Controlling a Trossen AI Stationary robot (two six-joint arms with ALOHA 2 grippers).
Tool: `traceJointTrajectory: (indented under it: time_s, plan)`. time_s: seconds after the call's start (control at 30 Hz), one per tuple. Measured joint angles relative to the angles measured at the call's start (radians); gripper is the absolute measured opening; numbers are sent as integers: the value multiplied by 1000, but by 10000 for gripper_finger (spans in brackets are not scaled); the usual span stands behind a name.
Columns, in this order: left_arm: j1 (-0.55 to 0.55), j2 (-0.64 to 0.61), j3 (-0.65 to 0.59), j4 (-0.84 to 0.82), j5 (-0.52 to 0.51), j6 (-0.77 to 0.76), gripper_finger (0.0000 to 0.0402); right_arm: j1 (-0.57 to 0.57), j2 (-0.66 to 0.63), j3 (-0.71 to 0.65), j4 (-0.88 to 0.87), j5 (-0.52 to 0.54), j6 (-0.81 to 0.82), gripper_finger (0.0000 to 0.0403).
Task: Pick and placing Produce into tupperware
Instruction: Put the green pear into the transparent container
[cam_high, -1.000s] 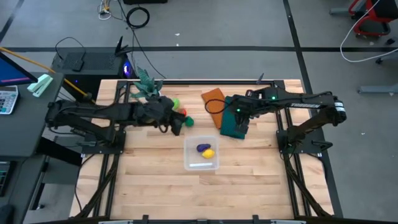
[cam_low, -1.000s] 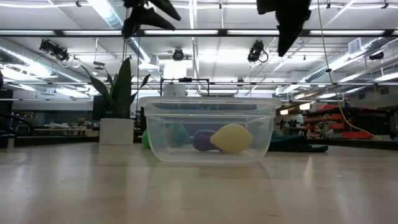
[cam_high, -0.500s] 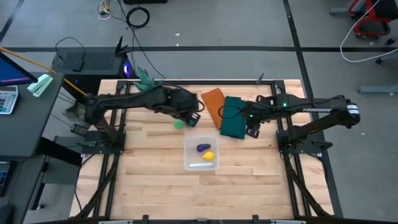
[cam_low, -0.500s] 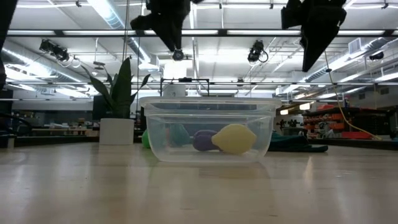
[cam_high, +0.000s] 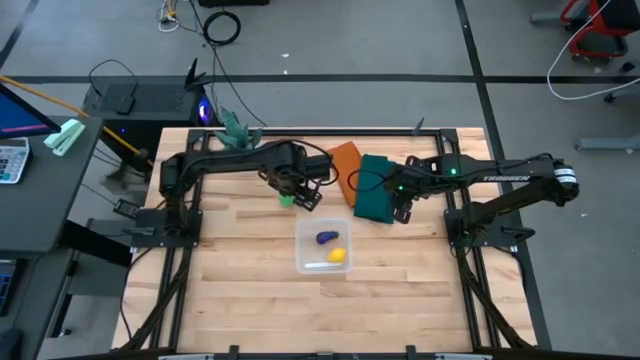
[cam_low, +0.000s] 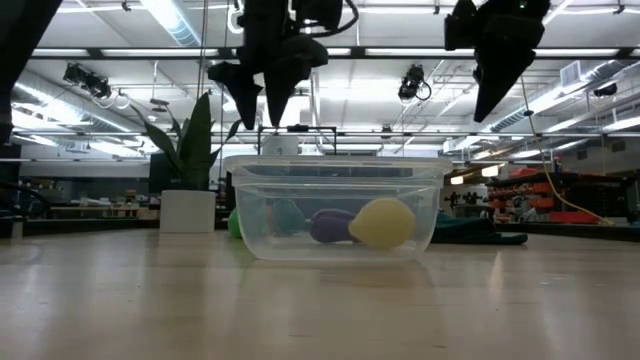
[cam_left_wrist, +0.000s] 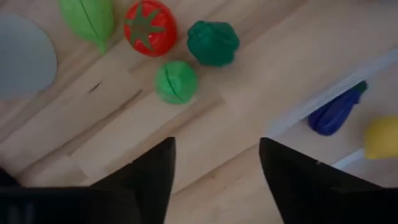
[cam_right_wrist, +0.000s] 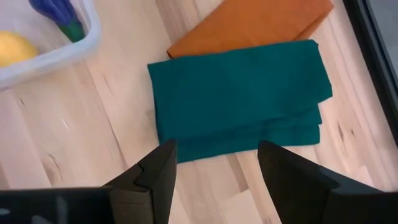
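The clear tupperware (cam_high: 301, 247) stands mid-table and holds the purple piece (cam_high: 326, 238) and the yellow piece (cam_high: 338, 256). Both also show in the low view, purple (cam_low: 326, 225) and yellow (cam_low: 382, 222). On the wood just beyond the tupperware's far-left corner lie a red tomato (cam_left_wrist: 148, 28), a dark green piece (cam_left_wrist: 213, 42), a round green piece (cam_left_wrist: 176, 81) and a light green leaf-shaped piece (cam_left_wrist: 90, 18). My left gripper (cam_left_wrist: 214, 168) hangs open and empty above the wood, between these pieces and the tupperware. My right gripper (cam_right_wrist: 214, 168) hangs open and empty above the dark green cloth (cam_right_wrist: 239, 99).
An orange cloth (cam_high: 345, 163) lies partly under the dark green cloth (cam_high: 375, 203), right of the produce. A potted plant (cam_high: 235, 130) stands at the far edge, its white pot (cam_low: 188, 210) left of the tupperware in the low view. Bare wood lies toward the near edge.
My left gripper has turned, come lower and tipped its fingers downward, ending above the produce beside the tupperware. My right gripper has shifted a little toward the right edge over the dark green cloth. The yellow piece has shifted slightly inside the tupperware.
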Motion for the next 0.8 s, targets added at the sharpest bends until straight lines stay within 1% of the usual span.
traceJointTrajectory:
  time_s: [0.13, 0.23, 0.33, 0.57, 0.8]
  plan:
    - [25, 4, -15, 22, 26, 39, 279, 0, 2, 0, 22, -7, 0, 187]
    - [46, 5, -27, 23, 32, 43, 290, 0, 3, 0, 34, -10, 0, 186]
    - [62, 4, -27, 24, 29, 49, 286, 0, 4, 0, 43, -10, 1, 184]
    - [90, 5, -27, 25, 15, 72, 262, 0, 4, 0, 65, -10, 2, 185]
    - [92, 61, -27, 36, 14, 108, 250, 0, 4, 0, 73, -13, 3, 183]
